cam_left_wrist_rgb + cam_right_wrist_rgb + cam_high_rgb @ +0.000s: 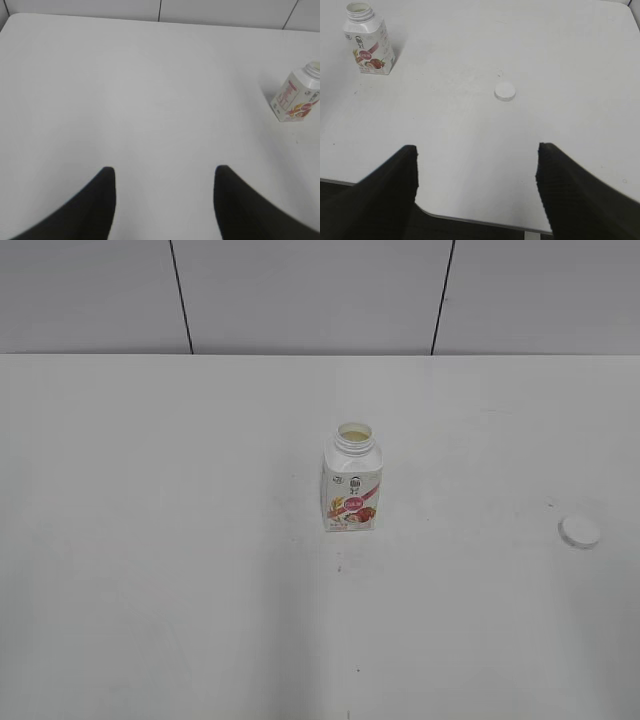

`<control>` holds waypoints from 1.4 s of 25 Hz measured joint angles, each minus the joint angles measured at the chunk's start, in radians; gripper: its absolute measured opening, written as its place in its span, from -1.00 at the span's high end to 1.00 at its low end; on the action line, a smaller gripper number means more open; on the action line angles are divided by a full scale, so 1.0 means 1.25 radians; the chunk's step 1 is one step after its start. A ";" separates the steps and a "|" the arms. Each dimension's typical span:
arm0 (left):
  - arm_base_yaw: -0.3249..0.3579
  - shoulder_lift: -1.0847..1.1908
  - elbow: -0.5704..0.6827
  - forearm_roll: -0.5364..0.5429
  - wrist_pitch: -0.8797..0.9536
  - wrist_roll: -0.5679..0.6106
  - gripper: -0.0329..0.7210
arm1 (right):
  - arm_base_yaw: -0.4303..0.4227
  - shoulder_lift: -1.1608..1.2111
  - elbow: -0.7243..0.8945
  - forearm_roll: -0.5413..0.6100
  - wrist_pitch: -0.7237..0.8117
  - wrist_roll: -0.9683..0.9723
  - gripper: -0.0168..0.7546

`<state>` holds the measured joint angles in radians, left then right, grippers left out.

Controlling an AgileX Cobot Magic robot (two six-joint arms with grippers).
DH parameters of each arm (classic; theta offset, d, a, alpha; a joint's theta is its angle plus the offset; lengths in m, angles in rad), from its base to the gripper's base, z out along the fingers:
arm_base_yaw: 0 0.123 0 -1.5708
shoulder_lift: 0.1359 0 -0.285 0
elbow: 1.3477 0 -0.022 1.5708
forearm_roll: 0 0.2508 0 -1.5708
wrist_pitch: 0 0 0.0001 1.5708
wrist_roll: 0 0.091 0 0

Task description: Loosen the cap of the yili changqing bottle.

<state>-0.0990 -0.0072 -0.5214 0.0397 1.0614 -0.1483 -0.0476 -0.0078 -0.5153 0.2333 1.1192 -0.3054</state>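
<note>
Ahead of right gripper (476,187): cap (505,92), apart from bottle (368,44).

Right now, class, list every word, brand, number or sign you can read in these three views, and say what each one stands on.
Nothing can be read as text.
Yili changqing bottle: pink-red label with white characters, too small and blurred to read.
Same bottle, small round dark mark near the top: unreadable.
Same bottle, side panel in the left wrist view: fine pink print, unreadable.
Cap, lying on the table: plain, no visible text.
</note>
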 joint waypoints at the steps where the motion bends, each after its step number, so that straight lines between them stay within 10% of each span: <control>1: 0.009 0.000 0.000 -0.008 0.000 0.000 -0.12 | 0.000 0.000 0.000 0.000 0.000 0.000 -0.55; 35: 0.013 0.000 0.000 0.034 -0.002 0.000 -0.06 | 0.000 0.000 0.007 -0.043 -0.011 0.092 -0.55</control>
<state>-0.0828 -0.0072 -0.5214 0.0828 1.0583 -0.1483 -0.0476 -0.0078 -0.5062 0.1795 1.1054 -0.1902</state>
